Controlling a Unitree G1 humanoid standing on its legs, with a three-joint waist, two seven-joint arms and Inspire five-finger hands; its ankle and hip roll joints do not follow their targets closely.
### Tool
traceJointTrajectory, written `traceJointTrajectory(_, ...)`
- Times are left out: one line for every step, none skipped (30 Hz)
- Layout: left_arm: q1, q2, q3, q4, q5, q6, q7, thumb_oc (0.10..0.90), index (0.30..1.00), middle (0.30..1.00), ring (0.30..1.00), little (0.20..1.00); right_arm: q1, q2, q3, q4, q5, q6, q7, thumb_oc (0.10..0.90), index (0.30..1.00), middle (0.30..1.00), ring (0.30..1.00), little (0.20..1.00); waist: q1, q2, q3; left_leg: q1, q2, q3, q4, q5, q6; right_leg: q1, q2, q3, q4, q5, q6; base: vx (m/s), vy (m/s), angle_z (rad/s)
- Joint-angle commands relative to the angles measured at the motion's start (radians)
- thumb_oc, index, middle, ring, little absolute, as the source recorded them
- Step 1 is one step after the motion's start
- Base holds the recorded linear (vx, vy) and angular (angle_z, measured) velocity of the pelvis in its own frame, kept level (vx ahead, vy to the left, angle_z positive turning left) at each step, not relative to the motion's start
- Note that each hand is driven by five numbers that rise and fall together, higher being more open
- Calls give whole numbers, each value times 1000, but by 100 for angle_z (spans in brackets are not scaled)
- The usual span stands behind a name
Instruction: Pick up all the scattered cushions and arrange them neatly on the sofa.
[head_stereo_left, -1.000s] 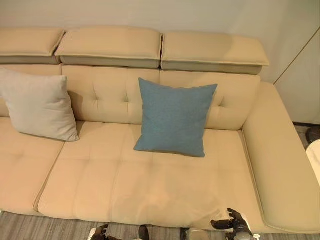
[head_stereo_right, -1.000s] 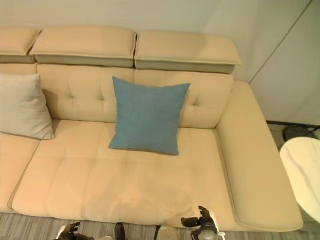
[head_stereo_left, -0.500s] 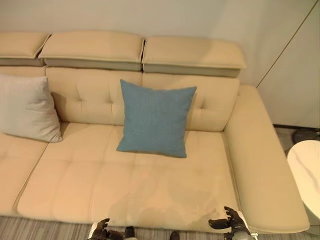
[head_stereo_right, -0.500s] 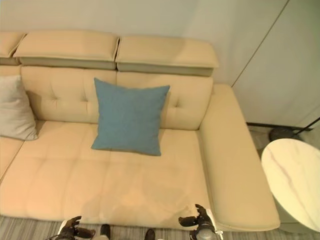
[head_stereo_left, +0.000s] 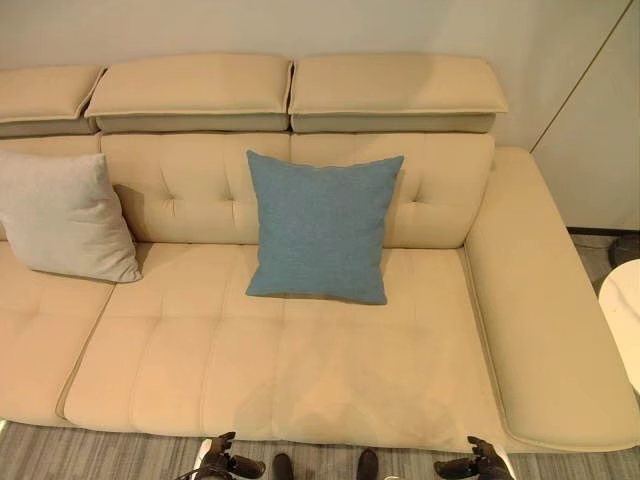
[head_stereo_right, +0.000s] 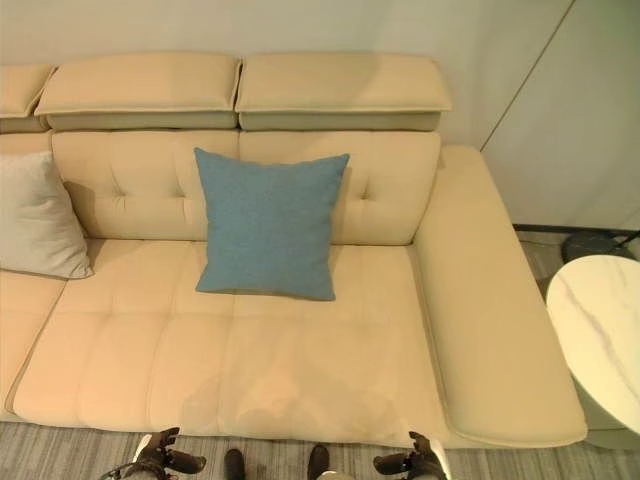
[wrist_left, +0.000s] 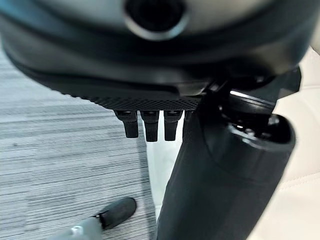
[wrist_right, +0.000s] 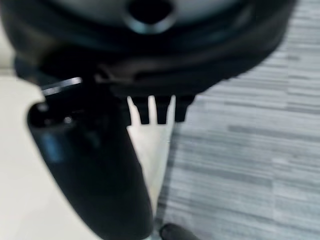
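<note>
Blue cushion (head_stereo_left: 322, 227) stands upright against the sofa (head_stereo_left: 300, 370) backrest, near the middle of the seat. Grey cushion (head_stereo_left: 66, 216) leans on the backrest well off to the left. Left hand (head_stereo_left: 222, 462) hangs low over the grey floor (head_stereo_left: 100, 455) at the sofa's front edge, fingers (wrist_left: 150, 125) relaxed, holding nothing. Right hand (head_stereo_left: 478, 464) sits by the front right corner, fingers (wrist_right: 160, 111) loose and empty too. A white round table (head_stereo_right: 600, 335) stands beside the sofa's right arm.

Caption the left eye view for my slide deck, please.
Blue cushion and grey cushion propped against the beige sofa backrest.
</note>
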Motion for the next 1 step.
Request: traceJointTrajectory(-2,29,9,35,22,-5,16,800,900,900,900,900,-31,-12,-6,40,-6,-12,-27,800,900,900,900,900,16,-42,-43,-2,-47,15,3,-57,-4,-15,-53,54,22,2,113,-31,59,6)
